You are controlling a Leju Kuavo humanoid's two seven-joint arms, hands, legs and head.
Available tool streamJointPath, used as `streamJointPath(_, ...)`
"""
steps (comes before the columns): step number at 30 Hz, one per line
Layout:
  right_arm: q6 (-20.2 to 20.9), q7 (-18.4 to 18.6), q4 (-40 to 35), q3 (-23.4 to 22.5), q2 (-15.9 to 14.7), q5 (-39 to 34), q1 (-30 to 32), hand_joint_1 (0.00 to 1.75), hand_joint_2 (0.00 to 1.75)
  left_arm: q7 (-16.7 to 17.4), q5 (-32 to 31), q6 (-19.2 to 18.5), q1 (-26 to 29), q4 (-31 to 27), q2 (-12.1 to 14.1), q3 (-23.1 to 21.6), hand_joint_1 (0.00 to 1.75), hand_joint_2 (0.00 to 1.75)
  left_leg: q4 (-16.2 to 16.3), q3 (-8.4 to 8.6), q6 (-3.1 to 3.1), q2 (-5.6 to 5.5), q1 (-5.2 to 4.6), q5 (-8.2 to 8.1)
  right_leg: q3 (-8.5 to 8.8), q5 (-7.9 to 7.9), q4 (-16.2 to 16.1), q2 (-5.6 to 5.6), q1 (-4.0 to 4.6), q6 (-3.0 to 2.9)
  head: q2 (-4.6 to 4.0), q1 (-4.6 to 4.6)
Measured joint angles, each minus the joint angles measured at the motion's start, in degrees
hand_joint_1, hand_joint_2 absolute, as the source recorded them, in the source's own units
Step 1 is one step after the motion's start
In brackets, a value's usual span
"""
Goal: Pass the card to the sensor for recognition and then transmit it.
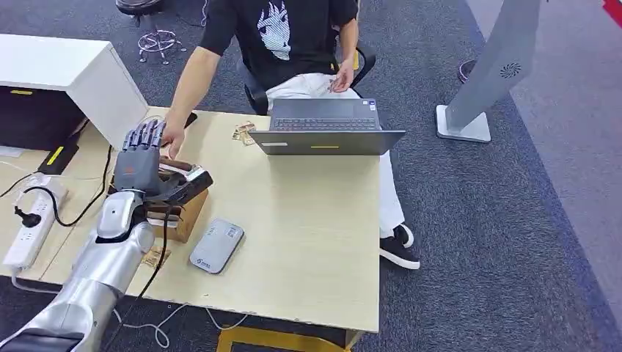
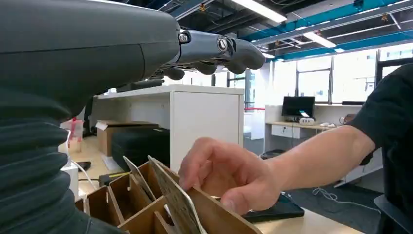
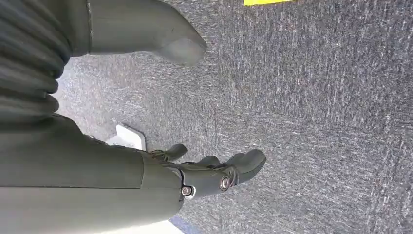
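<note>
Crowding the desk: open laptop | person's hand reached into cardboard holder, blocking card slotted there | card reader beside | left robot hand hovered above, fingers spread, empty | right robot hand hung empty, fingers loose.

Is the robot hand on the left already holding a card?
No: the left robot hand hovers empty above the cardboard holder, where the person's hand reaches.

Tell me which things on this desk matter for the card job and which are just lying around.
For the job: cards standing in the cardboard holder, grey sensor, left hand above the holder.

Just lying about: laptop, power strip, black phone.
</note>
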Motion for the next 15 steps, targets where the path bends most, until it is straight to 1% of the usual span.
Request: streamJointPath(15,-0.02,0.04,0.09,0.00,0.02,0.00,-0.03,0.00,1.75,0.00,0.00,0.00,-0.49,0.40,-0.26,-0.09,0.00,1.75,0.00,0.00,0.00,-0.01,0.00,0.00,0.00,0.00,0.00,0.00,0.00,0.00,0.00,0.00)
